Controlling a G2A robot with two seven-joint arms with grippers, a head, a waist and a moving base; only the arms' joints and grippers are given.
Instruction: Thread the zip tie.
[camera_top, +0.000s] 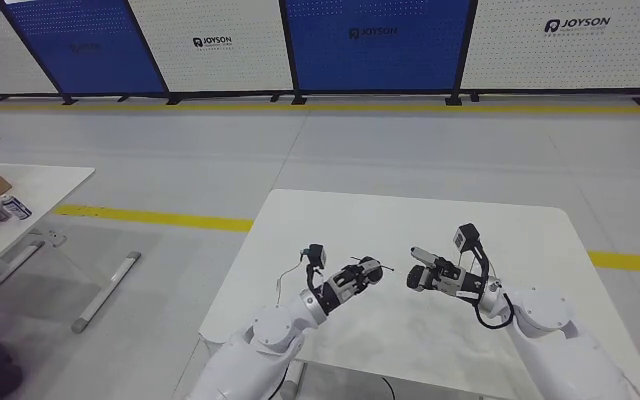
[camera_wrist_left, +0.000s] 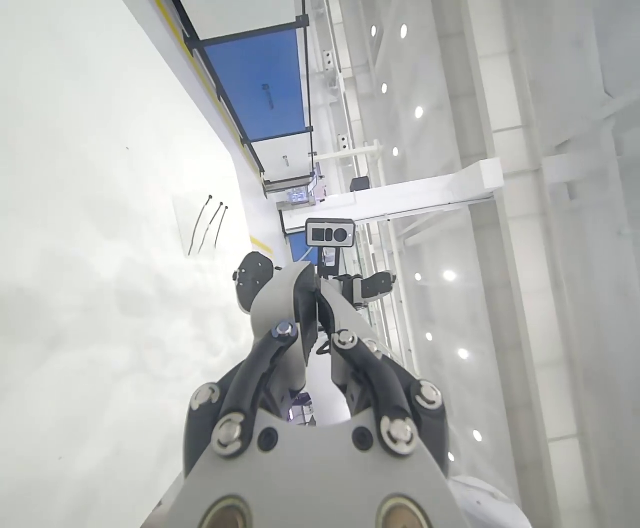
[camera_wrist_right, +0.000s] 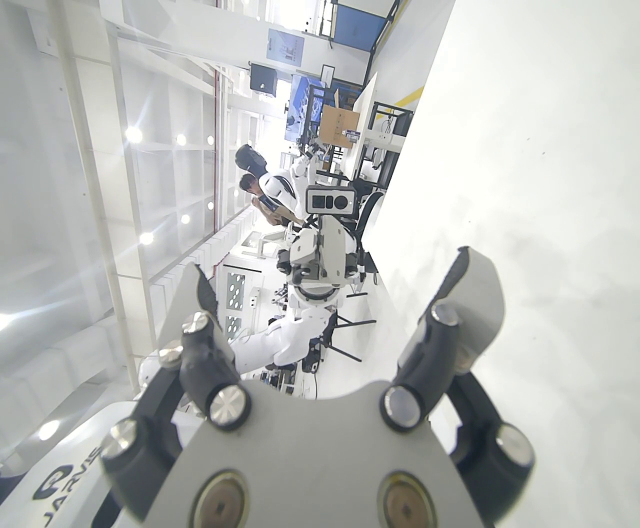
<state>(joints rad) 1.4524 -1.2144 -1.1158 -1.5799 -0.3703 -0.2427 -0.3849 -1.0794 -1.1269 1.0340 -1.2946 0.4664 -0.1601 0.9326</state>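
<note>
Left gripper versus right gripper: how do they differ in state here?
The left gripper is shut, its fingers pressed together; the right gripper stands wide open. The left gripper seems to pinch a thin black zip tie, whose end sticks out toward the right gripper, which holds nothing. Shared: both hang over the white table, tips facing each other.

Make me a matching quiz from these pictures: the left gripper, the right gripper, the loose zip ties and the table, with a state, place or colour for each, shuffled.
1 left gripper
2 right gripper
3 loose zip ties
4 table

A white
B open, nothing between its fingers
C lying flat on the table
D shut on a zip tie

Pairs: 1-D, 2-B, 3-C, 4-A.
</note>
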